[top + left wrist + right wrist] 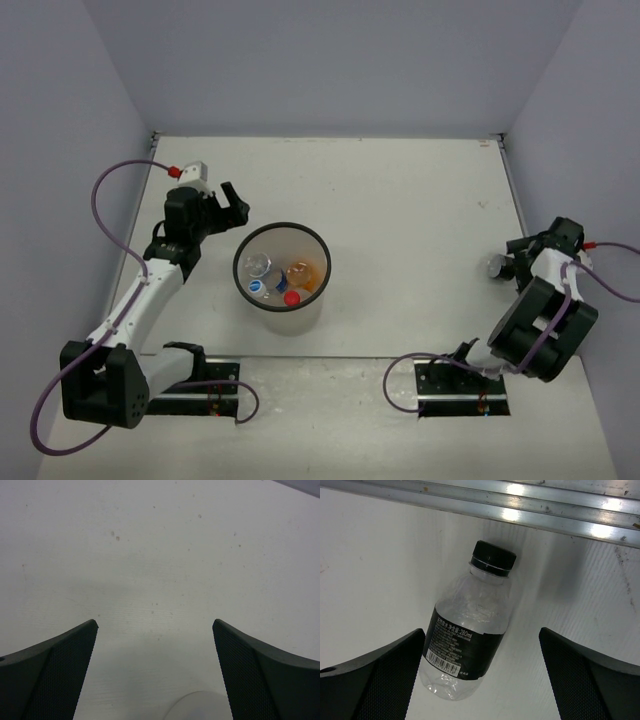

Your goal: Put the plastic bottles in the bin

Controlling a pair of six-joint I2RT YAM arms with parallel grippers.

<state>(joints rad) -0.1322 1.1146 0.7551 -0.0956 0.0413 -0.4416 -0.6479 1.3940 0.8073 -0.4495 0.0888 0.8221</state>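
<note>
Right gripper (481,632) hovers wide open over the lying black-label bottle (467,645).

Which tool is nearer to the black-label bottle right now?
Right. The right tool hangs over the black-label bottle, its jaws open on either side of it; the left tool is far off, beside the bin.

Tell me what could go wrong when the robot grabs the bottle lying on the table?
1. The bottle lies slanted by the open right gripper. It is round and smooth, so it might roll or squirt out when squeezed.
2. It sits close to the metal rail, so a finger could bump that.
3. The bin is across the table and already holds bottles. A sloppy drop might miss.
</note>
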